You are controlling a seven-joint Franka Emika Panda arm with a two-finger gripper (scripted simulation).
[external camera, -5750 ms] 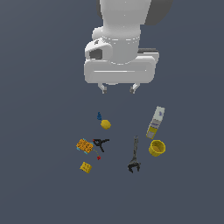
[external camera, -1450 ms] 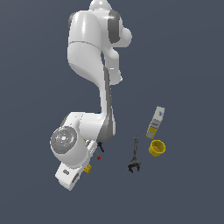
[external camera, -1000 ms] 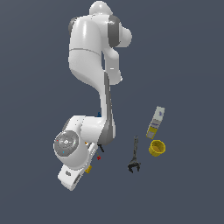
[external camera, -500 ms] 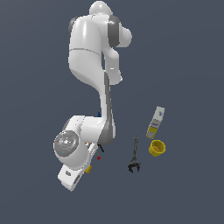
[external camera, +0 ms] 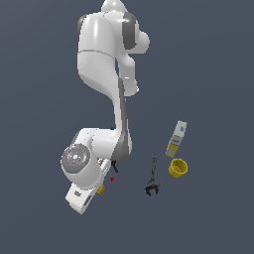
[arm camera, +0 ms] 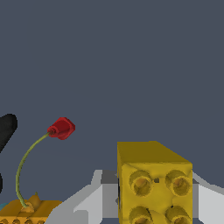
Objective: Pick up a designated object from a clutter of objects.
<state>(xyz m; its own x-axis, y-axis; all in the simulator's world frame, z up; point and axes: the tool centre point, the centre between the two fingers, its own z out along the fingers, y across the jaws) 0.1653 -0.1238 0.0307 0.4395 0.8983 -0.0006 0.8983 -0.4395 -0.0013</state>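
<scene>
The small yellow studded block fills the space between my two grey fingers in the wrist view, and both fingers touch its sides. In the exterior view only a yellow sliver of it shows under my hand. My gripper is low over the left side of the clutter and shut on the block. The orange waffle block lies close beside it. The yellow ball is hidden behind the arm.
A dark wrench, a yellow cup and a white-yellow box lie toward the exterior view's right. A black clamp and a small red marker on a thin stem lie near the block.
Since 5.8 s ago the arm has come down from high above onto the left side of the clutter. Over the last second the hand has hardly moved.
</scene>
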